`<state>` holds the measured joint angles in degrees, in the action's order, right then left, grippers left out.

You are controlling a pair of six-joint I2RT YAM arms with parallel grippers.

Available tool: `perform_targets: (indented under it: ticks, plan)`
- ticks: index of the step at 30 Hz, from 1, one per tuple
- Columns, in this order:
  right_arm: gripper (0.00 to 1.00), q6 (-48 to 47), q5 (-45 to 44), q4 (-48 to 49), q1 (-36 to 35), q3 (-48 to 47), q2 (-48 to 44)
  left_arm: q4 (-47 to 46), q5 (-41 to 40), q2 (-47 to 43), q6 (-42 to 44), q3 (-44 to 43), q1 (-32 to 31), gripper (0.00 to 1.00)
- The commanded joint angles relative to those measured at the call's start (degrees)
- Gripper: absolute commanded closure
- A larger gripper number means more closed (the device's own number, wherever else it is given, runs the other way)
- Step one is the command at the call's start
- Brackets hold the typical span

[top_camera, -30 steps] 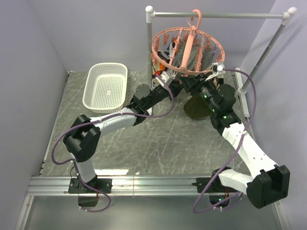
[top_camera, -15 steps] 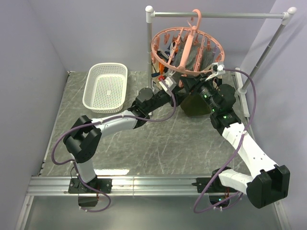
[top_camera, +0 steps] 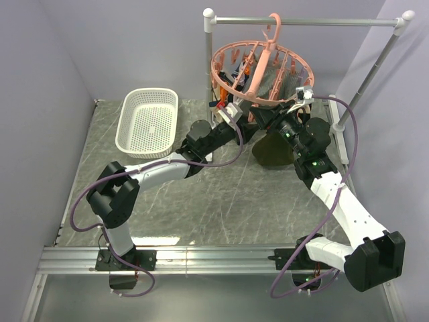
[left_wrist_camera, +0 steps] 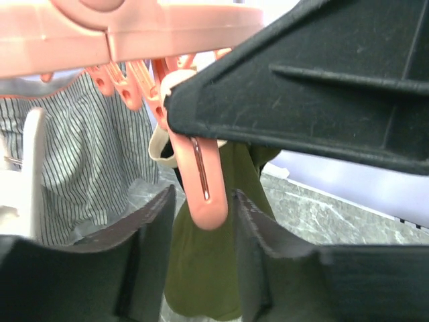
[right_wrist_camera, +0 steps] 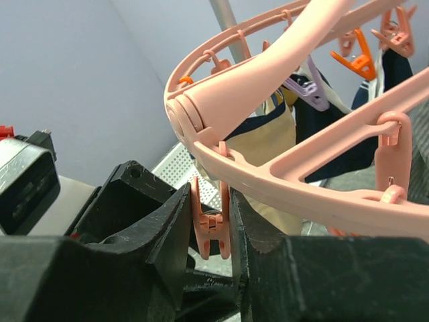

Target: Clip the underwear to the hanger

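The salmon-pink round hanger hangs from the rail by its hook. The olive-green underwear droops below its near rim. In the left wrist view my left gripper is open, one pink peg hanging between its fingers with gaps on both sides. The underwear hangs just behind that peg, its beige waistband up by the peg's top; what holds it is hidden. My right gripper is shut on a pink peg under the hanger ring.
A white basket sits at the back left. The grey rail stand spans the back right, its post beside the left gripper. A striped garment and a beige garment with dark trim hang on the hanger.
My left gripper barely moved, staying under the ring's near rim. The hanger tilted slightly and the underwear shifted a little left. The right arm barely moved.
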<state>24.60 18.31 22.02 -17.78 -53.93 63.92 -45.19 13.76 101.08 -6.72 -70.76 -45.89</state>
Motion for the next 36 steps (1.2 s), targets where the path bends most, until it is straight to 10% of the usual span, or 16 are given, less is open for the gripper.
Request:
perform_targets:
  ticks: [1,13,19,36]
  plan:
    - [1.00,-0.4,4.0,2.6,0.0,-0.8,0.3,-3.1,-0.1,-2.3,-0.7,-3.0,0.0,0.57]
    - [0.81,-0.2,4.5,2.7,0.0,-0.7,0.8,-4.0,0.9,-1.4,-1.5,-4.3,0.1,1.00]
    - [0.47,1.1,4.2,1.1,0.0,-1.8,0.9,-4.0,1.2,-1.5,-1.4,-3.8,0.0,1.00]
    - [0.46,5.5,-0.9,4.5,-0.1,-1.0,0.7,-3.1,1.4,-1.0,-0.7,-3.8,-1.2,1.00]
